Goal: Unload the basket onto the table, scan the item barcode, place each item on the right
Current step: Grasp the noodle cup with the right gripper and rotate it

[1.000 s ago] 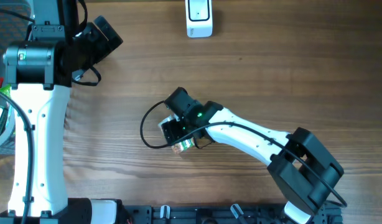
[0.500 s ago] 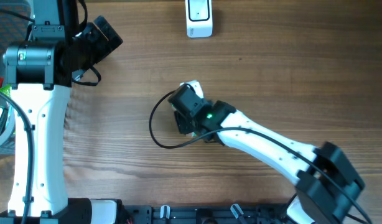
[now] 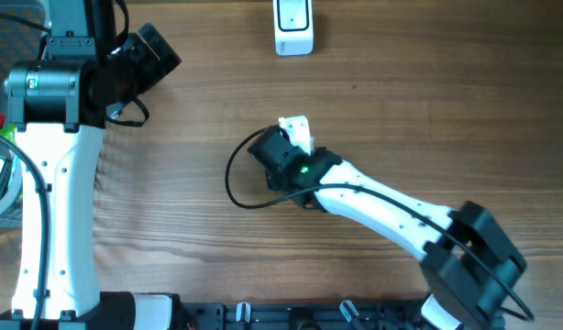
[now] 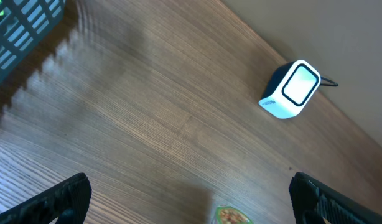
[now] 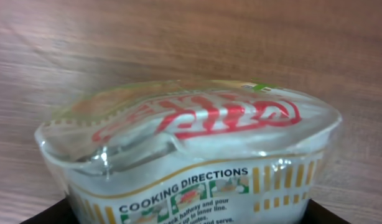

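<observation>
The right arm (image 3: 401, 215), white with black joints, reaches from the near edge of the brown wood-grain counter (image 3: 428, 110) diagonally toward the middle. At its end the right hand (image 3: 291, 147) grips the white instant-noodle cup wrapped in clear film (image 5: 191, 155). In the right wrist view the cup fills the space between the two dark fingers (image 5: 45, 218), which show only as corners at the lower edge, one against each side of the cup. The cup lies on its side in the grip. Its red-lettered face is uppermost in that view, and a panel of cooking directions flanked by yellow stripes faces the camera. Whether the cup touches the counter cannot be told. In the overhead view the cup projects from the far side of the hand, near the middle of the counter, and a black cable loop (image 3: 234, 183) hangs just beside the wrist. The left arm (image 3: 52, 183) stands along the left edge. The left hand (image 4: 191, 199) is fully open, its two black fingers (image 4: 60, 199) set wide apart at the lower corners of the left wrist view, over the counter. A dark green mesh basket (image 4: 20, 31) occupies the upper left of that view. Farthest away, at the far edge of the counter, stands the white box-shaped barcode scanner with a pale window (image 3: 293, 26), well apart from the cup and roughly in line with it.
</observation>
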